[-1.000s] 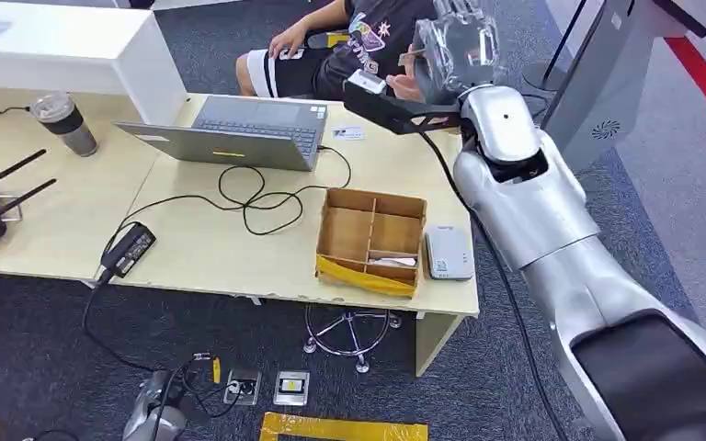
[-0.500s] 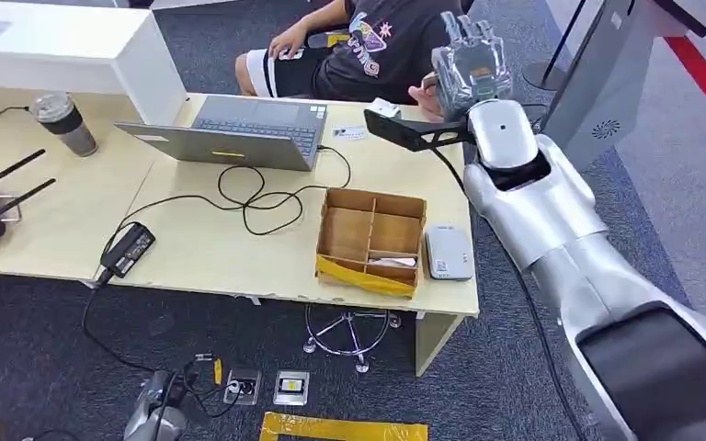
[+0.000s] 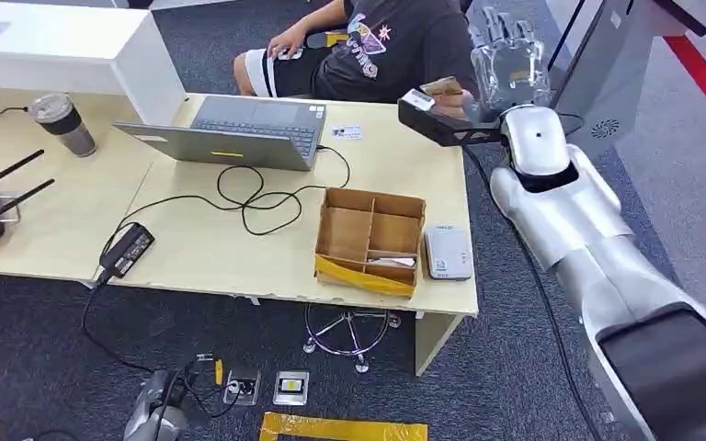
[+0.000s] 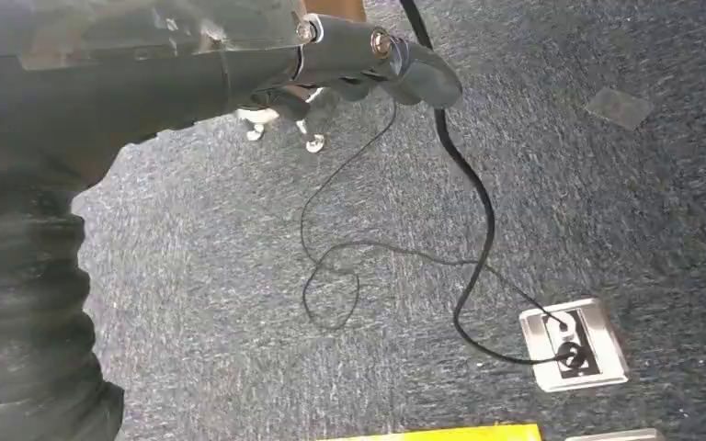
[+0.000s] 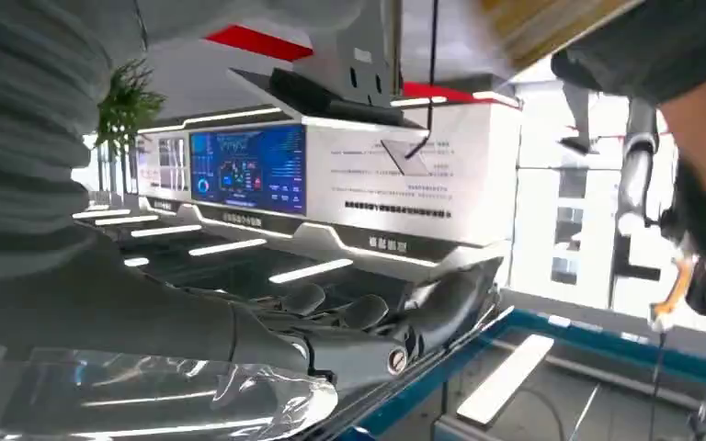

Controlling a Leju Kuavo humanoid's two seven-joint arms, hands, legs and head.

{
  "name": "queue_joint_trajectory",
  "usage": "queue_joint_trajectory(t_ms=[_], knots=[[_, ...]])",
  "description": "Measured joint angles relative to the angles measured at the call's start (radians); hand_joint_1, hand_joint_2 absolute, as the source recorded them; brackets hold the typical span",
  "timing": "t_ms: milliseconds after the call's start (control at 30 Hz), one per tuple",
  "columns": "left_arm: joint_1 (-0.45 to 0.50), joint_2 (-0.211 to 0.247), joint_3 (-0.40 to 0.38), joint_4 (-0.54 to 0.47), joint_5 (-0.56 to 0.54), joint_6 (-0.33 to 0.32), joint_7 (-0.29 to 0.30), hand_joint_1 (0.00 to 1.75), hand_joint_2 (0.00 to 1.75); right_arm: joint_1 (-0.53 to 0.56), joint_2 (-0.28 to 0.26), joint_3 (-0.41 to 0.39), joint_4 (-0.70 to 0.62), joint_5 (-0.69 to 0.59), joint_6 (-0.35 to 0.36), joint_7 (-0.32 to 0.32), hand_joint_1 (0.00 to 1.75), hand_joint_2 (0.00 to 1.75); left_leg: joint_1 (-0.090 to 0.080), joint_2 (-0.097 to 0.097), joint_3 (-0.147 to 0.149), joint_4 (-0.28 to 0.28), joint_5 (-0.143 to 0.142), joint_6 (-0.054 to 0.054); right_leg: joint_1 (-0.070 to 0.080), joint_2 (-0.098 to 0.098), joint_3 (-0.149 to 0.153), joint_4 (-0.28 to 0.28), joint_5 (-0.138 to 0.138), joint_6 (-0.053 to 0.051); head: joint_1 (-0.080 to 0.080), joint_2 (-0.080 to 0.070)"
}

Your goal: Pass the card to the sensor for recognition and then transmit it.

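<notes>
Desk (image 3: 239, 248) viewed from high above, floor socket (image 4: 575, 344) seen close beneath it, hall faced outward beyond it.

Sensor (image 3: 448, 253) right of box (image 3: 370, 241)

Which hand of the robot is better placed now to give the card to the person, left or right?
Probably the right hand: it is raised beyond the table's far edge, next to the seated person. The left hand hangs low over the floor.

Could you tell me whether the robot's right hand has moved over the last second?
Yes. In the head view the right hand has swung rightward, off the desk corner and away from the seated person, while the laptop stayed put.
</notes>
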Motion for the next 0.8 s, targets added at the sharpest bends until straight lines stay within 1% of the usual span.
queue_joint_trajectory(t_ms=[67,167,233,333,433,533,667,800], knots=[[0.002,0.000,0.000,0.000,-0.004,0.000,0.004,0.00,1.75,0.002,-0.013,-0.010,0.000,-0.013,-0.026,-0.011,0.00,1.75,0.000,0.000,0.000,0.000,0.000,0.000,0.000,0.000,0.000,0.000,0.000,0.000,0.000,0.000],[0.004,0.000,0.000,0.000,-0.005,0.000,0.005,0.00,1.75,0.007,-0.031,-0.020,0.000,-0.027,-0.037,-0.014,0.00,1.75,0.000,0.000,0.000,0.000,0.000,0.000,0.000,0.000,0.000,0.000,0.000,0.000,0.000,0.000],[0.005,0.001,0.000,0.000,-0.003,0.001,0.009,0.00,1.75,0.016,-0.043,-0.036,0.000,-0.062,-0.067,-0.023,0.00,1.75,0.000,0.001,0.000,0.000,0.000,0.000,0.000,0.000,0.000,0.000,0.000,0.000,0.000,0.000],[0.019,0.004,0.000,0.000,0.012,0.005,0.010,0.00,1.75,0.036,-0.078,-0.073,-0.011,-0.116,-0.127,-0.044,0.00,1.75,0.000,0.000,0.001,0.000,0.000,0.000,0.000,-0.001,0.000,-0.001,0.000,0.000,0.000,0.000],[0.043,0.012,0.001,0.001,0.028,0.013,0.006,0.00,1.75,0.070,-0.133,-0.123,-0.037,-0.225,-0.179,-0.077,0.00,1.75,0.000,-0.001,0.000,0.000,0.000,0.000,0.000,-0.001,0.001,-0.001,0.000,0.000,0.000,0.000],[0.065,0.021,0.003,0.001,0.044,0.023,0.001,0.00,1.75,0.118,-0.190,-0.185,-0.066,-0.307,-0.203,-0.095,0.00,1.75,0.000,-0.001,0.000,0.000,-0.001,0.001,-0.001,-0.001,0.001,-0.002,0.000,0.000,0.000,0.000],[0.086,0.025,0.005,0.001,0.065,0.036,-0.008,0.00,1.75,0.169,-0.248,-0.243,-0.094,-0.363,-0.212,-0.093,0.00,1.75,-0.001,0.002,0.001,0.000,-0.001,0.001,-0.001,0.000,0.000,-0.002,0.000,0.000,0.000,0.000],[0.113,0.030,0.006,0.001,0.093,0.051,-0.019,0.00,1.75,0.286,-0.331,-0.339,-0.138,-0.452,-0.216,-0.069,0.00,1.75,0.000,-0.003,0.000,0.000,-0.002,0.001,0.000,-0.005,0.002,-0.003,-0.001,0.000,0.000,0.000]])
